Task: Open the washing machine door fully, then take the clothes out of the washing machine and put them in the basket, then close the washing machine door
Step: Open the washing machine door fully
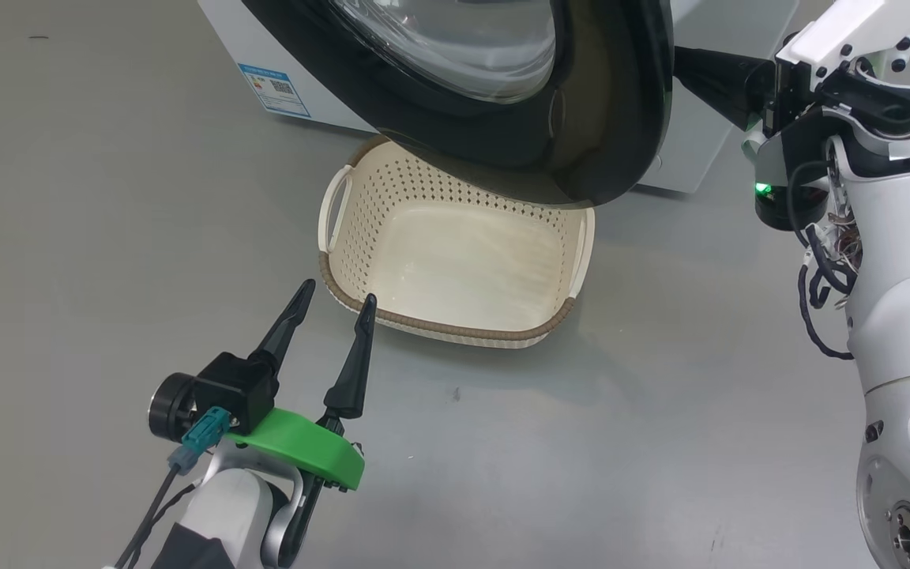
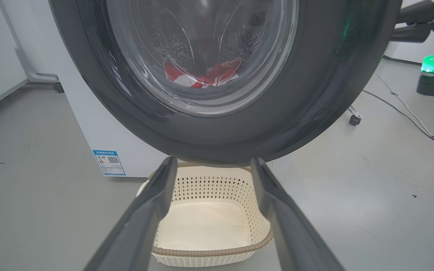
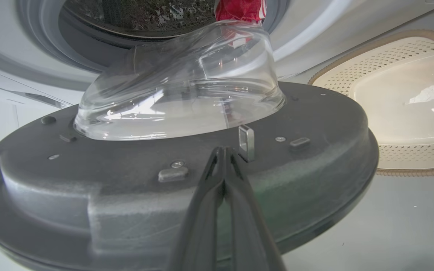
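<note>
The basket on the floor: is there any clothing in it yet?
No, the basket shows a bare cream bottom, and the red clothes lie behind the glass of the washing machine door.

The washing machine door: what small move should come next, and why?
Probably push the door wider with the shut right end effector, whose tips sit at its inner face. The door is partly open, overhanging the basket; the clothes lie inside.

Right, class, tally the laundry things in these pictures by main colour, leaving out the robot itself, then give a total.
White: 1, washing machine
Black: 1, washing machine door
Cream: 1, basket
Red: 1, clothes, counted as one heap; separate garments cannot be told
Total: 4
</note>
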### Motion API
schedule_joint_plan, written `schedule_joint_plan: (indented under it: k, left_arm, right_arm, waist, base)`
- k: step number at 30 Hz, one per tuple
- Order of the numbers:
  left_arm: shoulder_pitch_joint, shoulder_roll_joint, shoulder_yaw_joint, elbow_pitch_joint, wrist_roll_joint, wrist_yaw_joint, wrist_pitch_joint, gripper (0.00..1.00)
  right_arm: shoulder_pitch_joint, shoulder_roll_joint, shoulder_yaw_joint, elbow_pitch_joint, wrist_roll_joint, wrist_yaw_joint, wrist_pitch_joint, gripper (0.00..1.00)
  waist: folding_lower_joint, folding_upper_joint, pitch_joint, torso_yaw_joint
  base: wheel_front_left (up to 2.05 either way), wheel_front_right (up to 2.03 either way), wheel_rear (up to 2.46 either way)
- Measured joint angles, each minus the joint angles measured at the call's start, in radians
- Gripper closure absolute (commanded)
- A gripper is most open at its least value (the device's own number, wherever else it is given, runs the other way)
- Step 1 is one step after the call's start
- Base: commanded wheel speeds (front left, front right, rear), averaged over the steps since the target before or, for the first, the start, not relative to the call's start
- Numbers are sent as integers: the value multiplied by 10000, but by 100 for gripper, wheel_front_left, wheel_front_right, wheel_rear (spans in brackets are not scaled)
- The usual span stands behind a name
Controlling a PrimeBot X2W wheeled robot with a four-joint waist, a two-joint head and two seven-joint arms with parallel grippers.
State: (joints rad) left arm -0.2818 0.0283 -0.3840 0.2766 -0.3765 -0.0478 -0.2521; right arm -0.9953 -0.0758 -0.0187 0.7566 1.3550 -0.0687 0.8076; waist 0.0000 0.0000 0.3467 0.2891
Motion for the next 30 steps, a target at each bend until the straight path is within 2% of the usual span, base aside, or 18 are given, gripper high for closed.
schedule_joint_plan:
  k: [21, 26, 30]
  left_arm:
    - [57, 0, 21, -13, 104, 0, 0, 0]
    - [65, 0, 111, -6, 104, 0, 0, 0]
    - [165, 4, 268, 4, 253, 4, 0, 0]
  right_arm:
    - [242, 27, 663, -219, 656, 59, 186, 100]
    - [450, 19, 909, -437, -339, 725, -696, 100]
    - [640, -364, 1197, -654, -1097, 1313, -1379, 100]
  waist:
    - [0, 0, -137, -126]
    - [0, 0, -235, -151]
    - [0, 0, -383, -206]
  base:
    - [0, 0, 0]
    - [0, 0, 0]
    - [0, 0, 0]
